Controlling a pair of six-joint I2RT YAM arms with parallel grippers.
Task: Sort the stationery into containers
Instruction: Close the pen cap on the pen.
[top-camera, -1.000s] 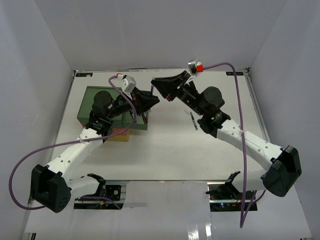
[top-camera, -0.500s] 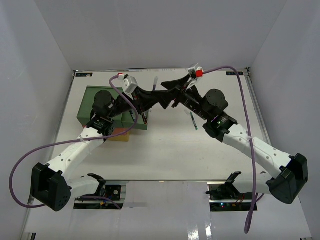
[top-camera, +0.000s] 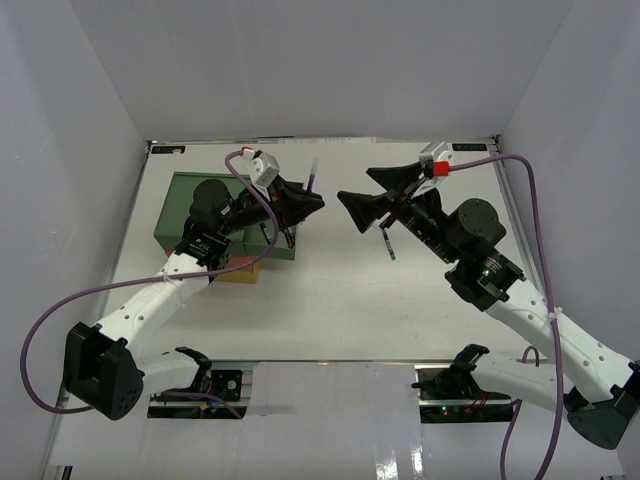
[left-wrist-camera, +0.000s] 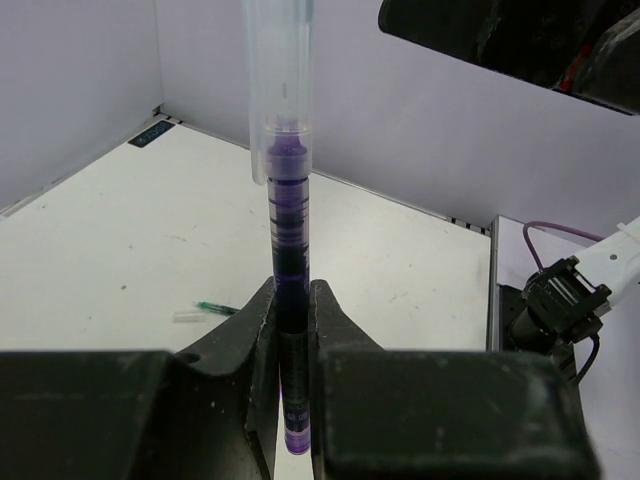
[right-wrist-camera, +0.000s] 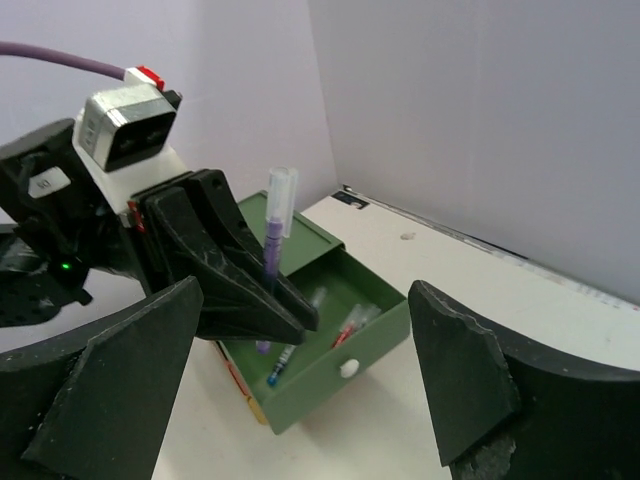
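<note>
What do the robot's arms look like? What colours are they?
The left arm and right arm are white tubes with chunky black joints. The left gripper and right gripper are black, with wedge-shaped fingers. Purple cables run to small pale wrist boxes, each with a red bit.

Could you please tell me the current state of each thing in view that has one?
Left end effector: shut on the purple pen
Purple pen: capped, held roughly upright
Right end effector: open, empty
Green drawer: pulled open, pens inside
Green pen: lying flat on the table
</note>
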